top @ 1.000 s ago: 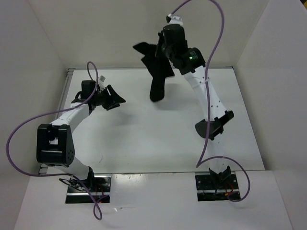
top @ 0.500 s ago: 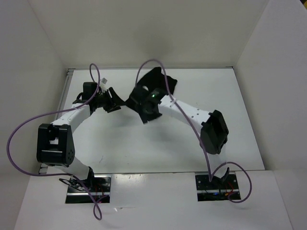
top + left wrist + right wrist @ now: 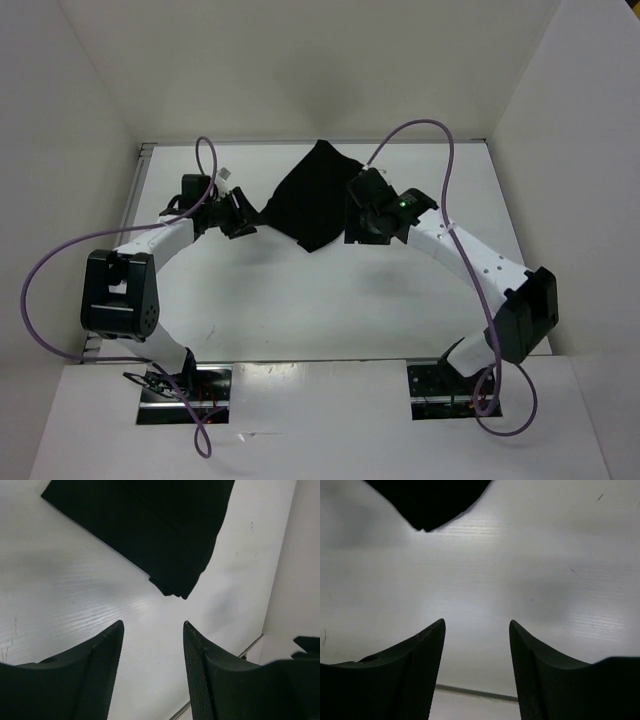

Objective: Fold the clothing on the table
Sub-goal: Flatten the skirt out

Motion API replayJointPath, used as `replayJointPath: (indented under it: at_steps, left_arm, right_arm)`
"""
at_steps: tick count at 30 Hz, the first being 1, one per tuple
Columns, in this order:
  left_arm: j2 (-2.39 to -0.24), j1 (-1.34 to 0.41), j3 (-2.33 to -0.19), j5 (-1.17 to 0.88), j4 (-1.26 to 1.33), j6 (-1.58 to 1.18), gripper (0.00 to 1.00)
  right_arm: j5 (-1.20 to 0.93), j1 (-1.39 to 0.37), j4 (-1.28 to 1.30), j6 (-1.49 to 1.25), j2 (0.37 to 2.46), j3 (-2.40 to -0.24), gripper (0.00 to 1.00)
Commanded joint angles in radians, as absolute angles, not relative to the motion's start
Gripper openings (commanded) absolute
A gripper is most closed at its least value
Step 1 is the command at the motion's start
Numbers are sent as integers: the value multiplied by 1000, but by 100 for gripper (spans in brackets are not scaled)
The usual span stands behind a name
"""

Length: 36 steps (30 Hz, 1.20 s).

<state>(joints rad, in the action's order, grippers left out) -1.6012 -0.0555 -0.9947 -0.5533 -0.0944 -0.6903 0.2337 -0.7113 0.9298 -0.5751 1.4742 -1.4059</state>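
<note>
We see the clothing (image 3: 310,200) flat on the table (image 3: 300,290), just ahead of left gripper (image 3: 152,625) and right gripper (image 3: 476,622), both spread wide, holding nothing.

Clothing (image 3: 308,198) on table (image 3: 330,300), btwn L gripper (image 3: 244,213) and R gripper (image 3: 353,222), seemingly touching neither.

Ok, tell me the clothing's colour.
The clothing is plain black, no pattern; clearest in the top external view.

The clothing (image 3: 312,200) is matt black cloth; the table (image 3: 300,300) smooth, faintly grained white.
</note>
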Motion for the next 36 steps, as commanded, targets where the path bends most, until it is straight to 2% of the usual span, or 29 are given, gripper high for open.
replayJointPath:
  at_steps: [1, 4, 8, 15, 29, 36]
  left_arm:
    - [-1630, -74, -1057, -508, -60, -709, 58]
    - [-1644, -74, -1115, -508, -84, -709, 58]
    - [-1654, -74, -1126, -508, -94, -699, 58]
    - [-1664, -74, -1094, -518, -104, -670, 58]
    - [-1673, -74, -1085, -518, -114, -643, 58]
    - [-1674, -74, -1085, -528, -114, -634, 58]
  right_arm:
    - [158, -600, 696, -630, 1506, -1339, 59]
    - [55, -510, 596, -630, 1561, -1353, 56]
    - [11, -477, 528, -640, 1669, -1405, 50]
    - [-130, -430, 431, -758, 1836, -1471, 47]
    - [-149, -439, 400, -836, 2075, -1632, 46]
    - [-88, -462, 492, -825, 2157, -1738, 46]
